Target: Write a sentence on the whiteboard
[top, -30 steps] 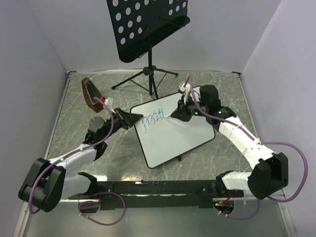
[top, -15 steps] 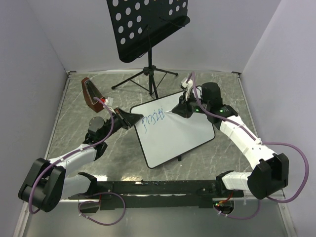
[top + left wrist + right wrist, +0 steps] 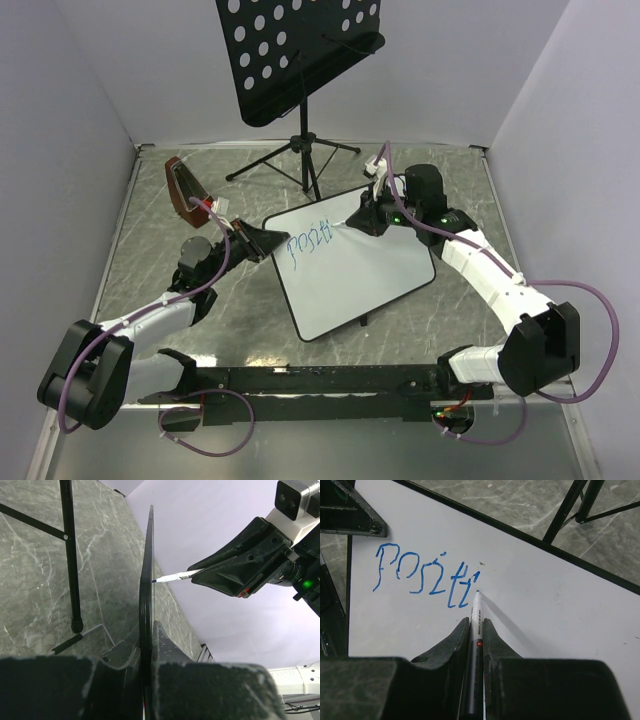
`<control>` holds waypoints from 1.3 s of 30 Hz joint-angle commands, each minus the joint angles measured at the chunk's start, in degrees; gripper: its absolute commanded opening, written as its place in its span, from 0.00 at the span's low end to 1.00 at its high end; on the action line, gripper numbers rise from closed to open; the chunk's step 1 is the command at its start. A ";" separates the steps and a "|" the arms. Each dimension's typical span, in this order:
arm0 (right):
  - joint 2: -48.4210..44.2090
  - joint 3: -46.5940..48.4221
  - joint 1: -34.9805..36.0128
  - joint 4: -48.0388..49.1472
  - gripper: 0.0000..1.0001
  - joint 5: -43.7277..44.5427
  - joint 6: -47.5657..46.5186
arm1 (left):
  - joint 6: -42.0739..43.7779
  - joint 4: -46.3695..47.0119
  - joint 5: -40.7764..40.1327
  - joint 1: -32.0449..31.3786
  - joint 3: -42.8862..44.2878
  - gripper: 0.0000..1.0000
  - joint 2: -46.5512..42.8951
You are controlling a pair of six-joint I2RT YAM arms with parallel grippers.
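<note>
Grippers number two: the left gripper (image 3: 272, 242) pinches the left edge of the one whiteboard (image 3: 350, 275), which sits at mid-worktop (image 3: 150, 250) in front of the single stand (image 3: 290, 50), and the right gripper (image 3: 356, 222) is clamped on the one marker (image 3: 475, 625). The marker's tip touches the board just right of the last letter. The sentence (image 3: 427, 577) so far is one blue line of six letters, "Positi", in the board's corner nearest the left gripper.
</note>
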 commanded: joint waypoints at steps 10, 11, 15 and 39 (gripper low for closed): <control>-3.35 -1.59 -0.23 -1.69 0.00 -0.23 -2.34 | 1.82 7.88 1.50 -0.40 1.07 0.01 -1.09; -3.70 -1.85 -0.23 -1.96 0.00 -0.32 -2.43 | 1.82 7.88 1.41 -0.40 0.99 0.01 -1.00; -4.49 -3.08 -0.31 -2.22 0.00 -0.50 -2.70 | 1.74 7.96 1.59 -0.40 1.16 0.01 -0.82; 1.22 5.43 -1.72 0.50 0.00 1.79 -1.12 | 1.56 8.49 2.03 -0.40 0.99 0.01 -0.65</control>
